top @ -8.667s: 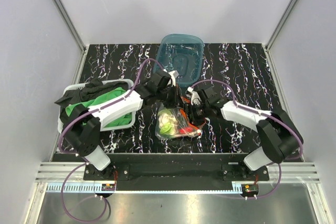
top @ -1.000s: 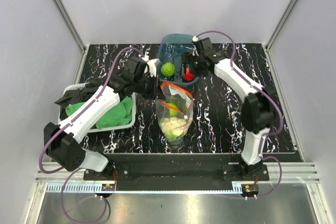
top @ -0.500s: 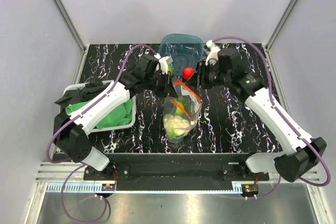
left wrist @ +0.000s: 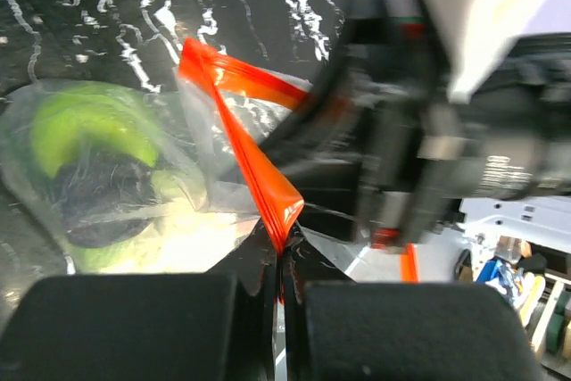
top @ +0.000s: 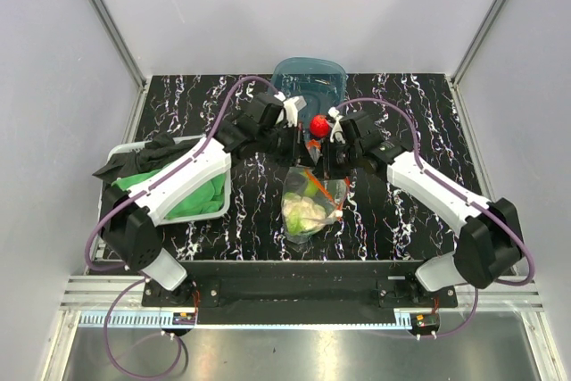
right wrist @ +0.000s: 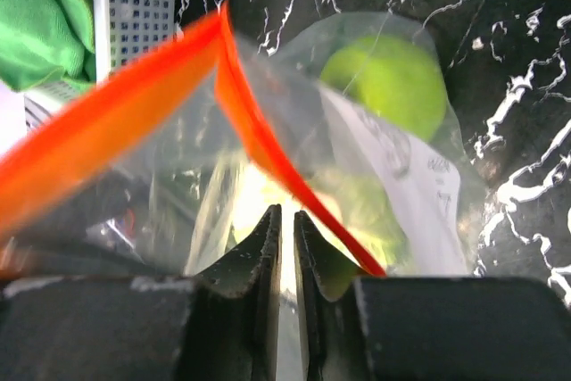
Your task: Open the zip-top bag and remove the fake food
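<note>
The zip-top bag [top: 326, 195] lies just before the tub [top: 308, 86], toy food [top: 302, 211] inside. Left wrist view: the left gripper [left wrist: 282, 265] pinches the bag's orange strip [left wrist: 259, 176]. Right wrist view: the right gripper [right wrist: 286, 220] is almost pressed together at the opposite lip, its hold unclear; pulling could slip off the thin film.

Zip-top bag [top: 310, 209] at centre of table [top: 406, 113], fake food [top: 303, 212] inside, tub [top: 308, 85] behind it at far edge, berry-like piece [top: 318, 124] at tub's near rim, basket [top: 217, 141] holding cloth [top: 201, 194] at left, left gripper [left wrist: 278, 278] and right gripper [right wrist: 287, 225] side by side at bag's far end
</note>
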